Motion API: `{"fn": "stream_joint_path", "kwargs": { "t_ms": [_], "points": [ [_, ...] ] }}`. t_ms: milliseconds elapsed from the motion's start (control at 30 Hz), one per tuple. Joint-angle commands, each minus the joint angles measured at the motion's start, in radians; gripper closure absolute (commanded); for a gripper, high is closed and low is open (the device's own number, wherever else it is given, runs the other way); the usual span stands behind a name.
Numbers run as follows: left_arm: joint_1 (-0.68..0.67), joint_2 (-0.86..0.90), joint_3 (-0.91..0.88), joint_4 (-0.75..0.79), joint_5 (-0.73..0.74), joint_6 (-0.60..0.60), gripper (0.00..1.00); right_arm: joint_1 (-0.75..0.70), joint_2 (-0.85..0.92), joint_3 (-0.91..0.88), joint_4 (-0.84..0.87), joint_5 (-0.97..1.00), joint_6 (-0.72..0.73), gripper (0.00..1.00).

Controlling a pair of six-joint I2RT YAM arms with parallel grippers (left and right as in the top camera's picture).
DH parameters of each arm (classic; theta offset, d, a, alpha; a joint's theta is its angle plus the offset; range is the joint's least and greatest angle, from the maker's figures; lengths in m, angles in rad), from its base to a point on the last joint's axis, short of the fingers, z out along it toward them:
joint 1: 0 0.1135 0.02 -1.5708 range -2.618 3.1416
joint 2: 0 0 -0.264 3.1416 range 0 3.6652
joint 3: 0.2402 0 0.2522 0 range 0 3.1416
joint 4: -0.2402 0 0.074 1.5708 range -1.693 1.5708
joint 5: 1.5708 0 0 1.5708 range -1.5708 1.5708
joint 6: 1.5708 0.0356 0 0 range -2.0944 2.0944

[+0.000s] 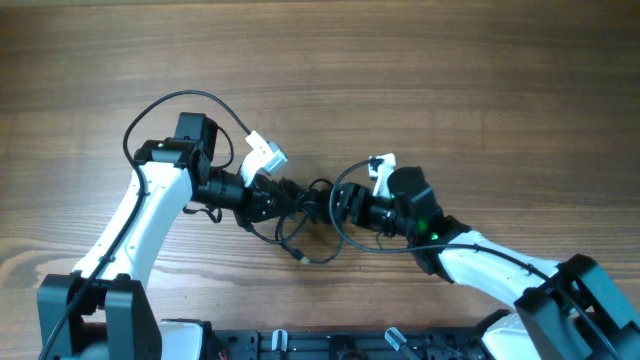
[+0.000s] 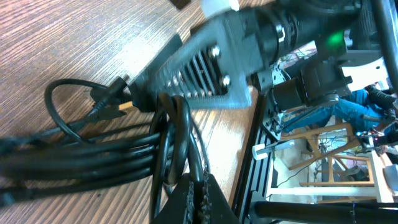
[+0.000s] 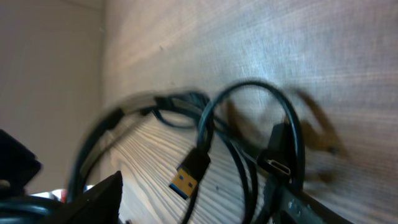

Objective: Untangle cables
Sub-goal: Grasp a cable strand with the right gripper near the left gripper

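- Nearest my right wrist lens, a flat USB plug (image 3: 186,177) with a yellow-orange tongue and a black moulded shell hangs above the counter (image 3: 298,56), pale wood with fine streaked grain.
- Just beside it, a wider plug (image 3: 278,160) with a metal mouth sits at the foot of a round loop of smooth black cord.
- My right pincer (image 1: 345,205) is spread. Its two dark tips sit at opposite lower corners of that view, with the cords between them.
- The cables (image 1: 300,220) hang above the counter between my two pincers as one knot of thin, glossy black loops. One tail ends in a small plug (image 1: 300,258) on the side towards my bases.
- My left pincer (image 1: 266,197) is at the knot's left edge. It is shut, pinching the cords.
- Only the left wrist view shows several cords running side by side like thick rope. It also shows the grey, ribbed face of one of the right pincer's fingers (image 2: 199,78) against them, and a brass-tipped plug (image 2: 111,106) poking out beside its tip.
- Only the overhead view shows the whole knot and both pincers facing each other. The right wrist view is blurred at its left.
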Motion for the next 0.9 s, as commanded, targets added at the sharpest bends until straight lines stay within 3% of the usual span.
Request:
{"fn": "stream_joint_path", "kwargs": {
  "t_ms": [0, 200, 567, 767, 867],
  "points": [
    [0.034, -0.019, 0.018, 0.034, 0.062, -0.028, 0.96, 0.082, 0.007, 0.002, -0.031, 0.002, 0.008, 0.27],
    [0.100, -0.015, 0.013, 0.070, 0.062, -0.106, 0.96, 0.111, 0.007, 0.002, -0.031, 0.025, 0.060, 0.30],
    [0.160, -0.013, -0.001, 0.075, 0.144, -0.109, 0.96, 0.122, 0.007, 0.002, -0.007, 0.040, 0.014, 0.31],
    [0.160, 0.006, -0.001, 0.078, 0.143, -0.109, 0.96, 0.113, 0.003, 0.006, 0.076, 0.024, -0.087, 0.35],
    [0.160, 0.006, -0.001, 0.072, 0.131, -0.108, 0.96, 0.061, -0.006, 0.043, 0.072, -0.084, -0.143, 0.35]
  ]
}}
